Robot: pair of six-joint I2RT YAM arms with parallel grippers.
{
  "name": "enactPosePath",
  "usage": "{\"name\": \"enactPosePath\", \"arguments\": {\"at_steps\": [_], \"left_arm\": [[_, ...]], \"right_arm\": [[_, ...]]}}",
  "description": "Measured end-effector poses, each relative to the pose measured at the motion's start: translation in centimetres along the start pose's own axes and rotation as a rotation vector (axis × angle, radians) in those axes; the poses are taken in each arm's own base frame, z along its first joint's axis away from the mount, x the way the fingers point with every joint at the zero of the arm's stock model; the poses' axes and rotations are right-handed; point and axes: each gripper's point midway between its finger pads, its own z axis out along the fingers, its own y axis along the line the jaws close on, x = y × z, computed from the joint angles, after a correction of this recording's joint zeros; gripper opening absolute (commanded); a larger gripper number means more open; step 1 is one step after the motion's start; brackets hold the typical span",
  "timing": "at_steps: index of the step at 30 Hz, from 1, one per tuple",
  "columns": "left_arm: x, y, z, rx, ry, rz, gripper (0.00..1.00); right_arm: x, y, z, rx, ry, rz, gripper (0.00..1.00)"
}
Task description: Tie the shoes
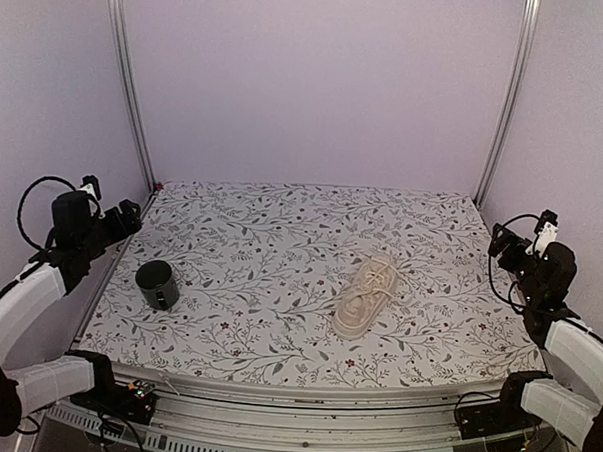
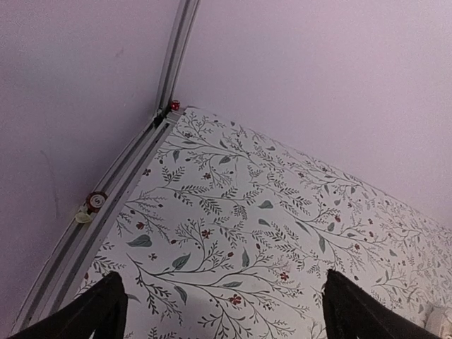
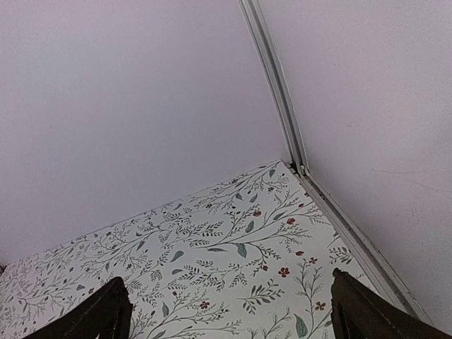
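Observation:
The cream low-top shoe (image 1: 367, 295) lies on the flower-patterned table (image 1: 281, 235), right of centre, its pale laces loose on top and its toe toward the near edge. My left gripper (image 1: 132, 219) hangs at the table's left edge, far from the shoe, open and empty. In the left wrist view, the left gripper (image 2: 222, 314) shows only bare tablecloth between its dark fingers (image 2: 99, 311). My right gripper (image 1: 499, 240) hovers at the right edge, also open and empty. The right wrist view shows the right gripper (image 3: 229, 314) aimed at the far right corner, the shoe out of sight.
A dark cup (image 1: 158, 284) stands upright near the left front of the table, below the left gripper. Pale walls with metal corner rails (image 1: 127, 88) close in the table on three sides.

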Motion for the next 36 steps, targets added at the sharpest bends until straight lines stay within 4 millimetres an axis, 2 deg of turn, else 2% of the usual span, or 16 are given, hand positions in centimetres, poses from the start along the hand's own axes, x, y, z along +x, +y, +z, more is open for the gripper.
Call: {"name": "enactPosePath", "arguments": {"at_steps": [4, 8, 11, 13, 15, 16, 18, 22, 26, 31, 33, 36], "left_arm": [[0.9, 0.3, 0.3, -0.017, 0.047, -0.015, 0.97], [1.5, 0.3, 0.3, -0.014, 0.073, -0.025, 0.97], [2.0, -0.9, 0.2, 0.028, 0.092, -0.006, 0.97], [2.7, -3.3, 0.0, 0.098, 0.114, 0.026, 0.96], [4.0, -7.0, -0.4, 0.208, 0.152, 0.066, 0.94], [4.9, -9.6, -0.8, 0.284, 0.177, 0.086, 0.94], [6.7, -13.1, -1.3, 0.391, 0.22, 0.106, 0.94], [12.1, -21.1, -3.1, 0.615, 0.354, 0.14, 0.94], [18.4, -27.4, -5.4, 0.795, 0.505, 0.16, 0.94], [26.6, -32.9, -8.4, 0.964, 0.71, 0.212, 0.94], [28.4, -34.5, -9.4, 1.018, 0.761, 0.221, 0.94], [30.1, -36.6, -10.5, 1.106, 0.817, 0.221, 0.94]], "right_arm": [[0.4, 0.1, 0.0, -0.004, 0.032, 0.022, 0.99], [0.3, 1.2, 0.1, -0.05, 0.077, 0.026, 1.0], [-0.1, 2.5, 0.2, -0.101, 0.11, 0.031, 0.98], [0.0, 3.3, 0.1, -0.14, 0.139, 0.042, 0.97], [0.7, 4.1, -0.1, -0.178, 0.184, 0.058, 0.95], [1.3, 4.6, -0.2, -0.198, 0.213, 0.068, 0.94], [2.8, 5.6, -0.4, -0.237, 0.285, 0.088, 0.93], [7.6, 7.9, -1.1, -0.294, 0.476, 0.119, 0.9], [12.2, 9.5, -2.1, -0.322, 0.649, 0.138, 0.85], [17.1, 10.5, -2.9, -0.327, 0.821, 0.167, 0.82], [18.5, 10.6, -3.2, -0.321, 0.869, 0.165, 0.8], [20.0, 11.0, -2.9, -0.32, 0.924, 0.144, 0.78]]}}
